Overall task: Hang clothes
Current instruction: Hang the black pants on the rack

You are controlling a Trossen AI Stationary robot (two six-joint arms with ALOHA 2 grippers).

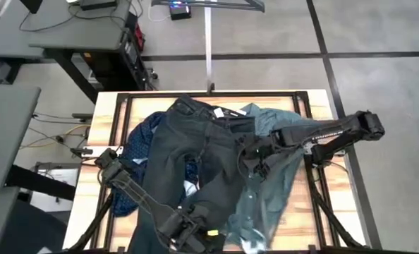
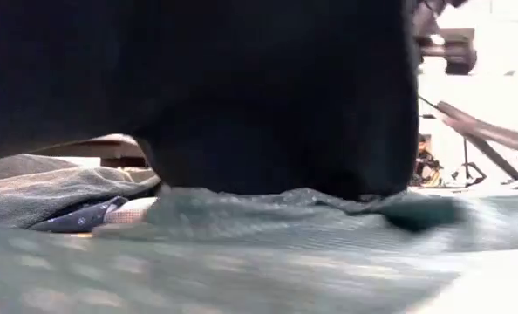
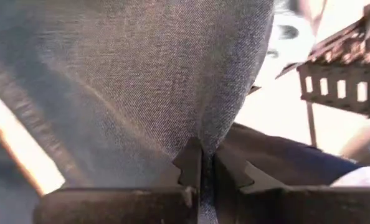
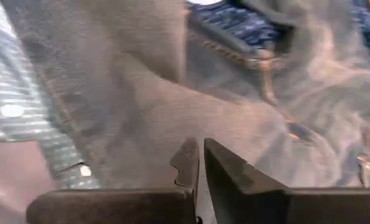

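Jeans (image 1: 195, 152), teal shirt (image 1: 266, 201), navy shirt (image 1: 142, 137) all heaped on table (image 1: 111, 106); nothing hung yet. Left gripper (image 3: 200, 165) clamped on jeans; right gripper (image 4: 197, 158) pinched shut over jeans, prob. gripping.

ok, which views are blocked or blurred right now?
Low view: mostly blacked out by a dark mass close to the lens, teal shirt blurred in front. Left wrist view: jeans fill it, background blown out. Right wrist view: soft blur. High view: unobstructed.

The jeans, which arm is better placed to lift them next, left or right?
Probably the left. Its claw is shut on a fold of the jeans near the table's front edge. The right claw is shut too, at the jeans' edge beside the teal shirt.
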